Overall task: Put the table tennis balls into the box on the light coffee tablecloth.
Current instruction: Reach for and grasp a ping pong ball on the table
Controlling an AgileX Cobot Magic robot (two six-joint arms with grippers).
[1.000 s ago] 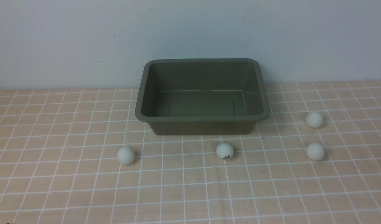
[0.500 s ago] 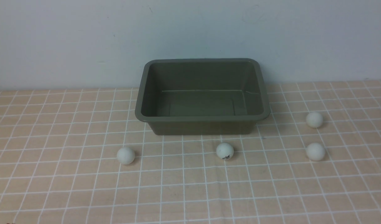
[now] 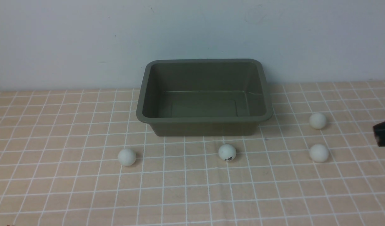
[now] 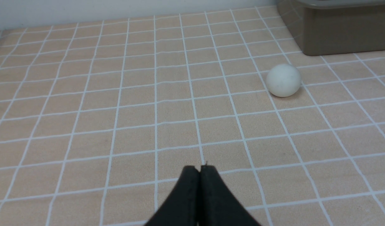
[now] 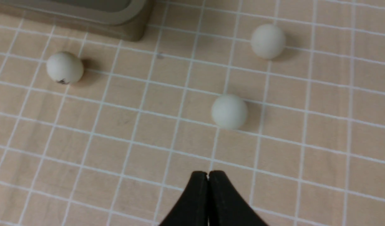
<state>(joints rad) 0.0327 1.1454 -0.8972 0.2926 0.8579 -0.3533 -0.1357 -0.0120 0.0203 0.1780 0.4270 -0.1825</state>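
The dark olive box (image 3: 205, 118) stands empty at the back middle of the light coffee tablecloth (image 3: 54, 188). Several white table tennis balls lie in front of it: one at the left (image 3: 127, 157) (image 4: 283, 80), a lettered one in the middle (image 3: 227, 152) (image 5: 64, 67), and two at the right (image 3: 317, 121) (image 3: 319, 153) (image 5: 267, 41) (image 5: 229, 111). My right gripper (image 5: 208, 173) is shut and empty, hovering short of the nearer right ball; its black tip (image 3: 384, 135) shows at the front view's right edge. My left gripper (image 4: 200, 168) is shut and empty, well short of the left ball.
A pale wall rises right behind the box. The checked cloth runs on to the left, right and front of the balls. A corner of the box (image 5: 129, 25) sits near the lettered ball in the right wrist view.
The black tip of my right gripper has come into the front view at the right edge. The balls and the box have not moved.
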